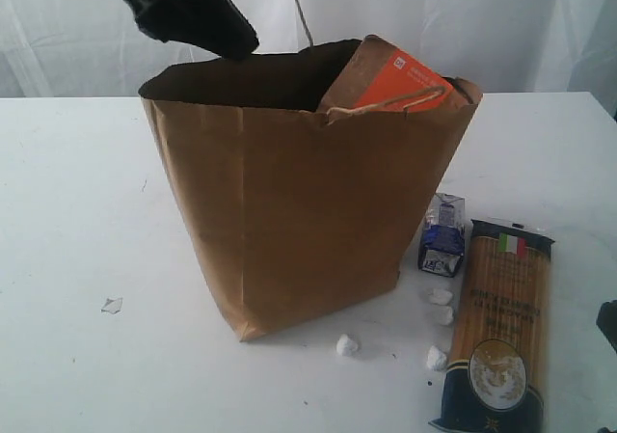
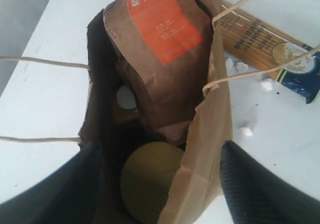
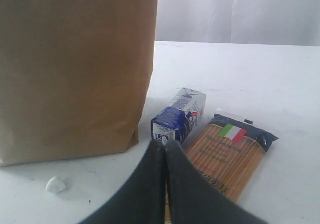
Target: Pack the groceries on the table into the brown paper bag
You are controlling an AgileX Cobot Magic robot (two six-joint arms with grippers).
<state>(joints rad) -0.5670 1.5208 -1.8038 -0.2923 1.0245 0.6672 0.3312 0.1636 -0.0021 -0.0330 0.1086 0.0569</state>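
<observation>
In the middle of the white surface (image 1: 77, 211) stands the brown paper bag (image 1: 289, 221), upright and open at the top, with two cord handles.

The left arm comes in from the far left and hangs above the bag's far left rim, its left tool (image 1: 231, 33) aimed down into the mouth. In its wrist view the two dark fingers (image 2: 60, 194) stand wide apart, one on each side of the opening, with nothing clamped between them. The right arm sits low at the right side of the surface. Its right tool (image 3: 166, 149) has both fingers pressed together, empty, and faces the two items that lie outside the bag.

One brown pouch with orange label (image 1: 400, 81) stands on end in the right end of the bag. Its long axis runs up and down with a lean, and its top pokes above the rim with the label facing up and near. Deeper in the bag I count one gold-lidded jar (image 2: 150, 176), seen lid up, and one white-capped jar (image 2: 126, 98) tucked beside the pouch.

On the surface to the right of the bag are two groceries. One small blue-white carton (image 1: 442, 235) sits just beside the bag's right wall. It seems to lie on its side, long axis running near to far. One long spaghetti pack (image 1: 501, 327) lies flat just right of the carton, its long axis also near to far, the flag end far and the dark blue end near.

Four small white lumps (image 1: 346, 344) are scattered near the bag's base and the pack.
</observation>
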